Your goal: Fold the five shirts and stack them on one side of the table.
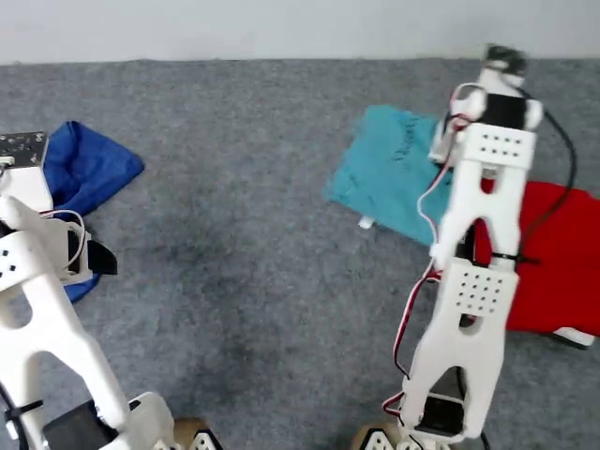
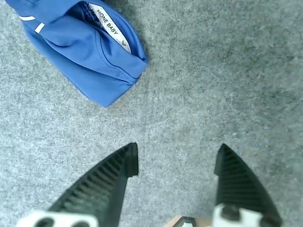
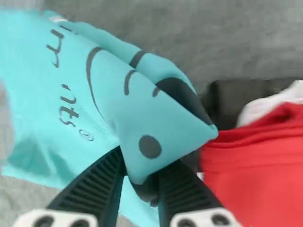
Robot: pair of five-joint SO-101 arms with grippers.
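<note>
right fingers [image 3: 94, 187] clamped on teal shirt [image 3: 94, 104] fold; left fingers [image 2: 111, 177] apart over table [image 2: 213, 85], blue shirt [image 2: 90, 61] near, not touching.

The right gripper [image 3: 141, 164] clamps a folded corner of the gripped shirt [image 3: 90, 99] between its fingers. The rest of that shirt spreads on the table [image 1: 262, 234] ahead of the fingertips. Just beside this gripper, on the side away from the other arm, lies the neighbouring shirt [image 3: 258, 163], its edge meeting the pinched corner. The left gripper [image 2: 177, 153] hangs over bare table with its fingers spread apart. The lone shirt [image 2: 90, 56] lies ahead of its fingertips and off to one side, apart from them and well away from the right gripper.
</note>
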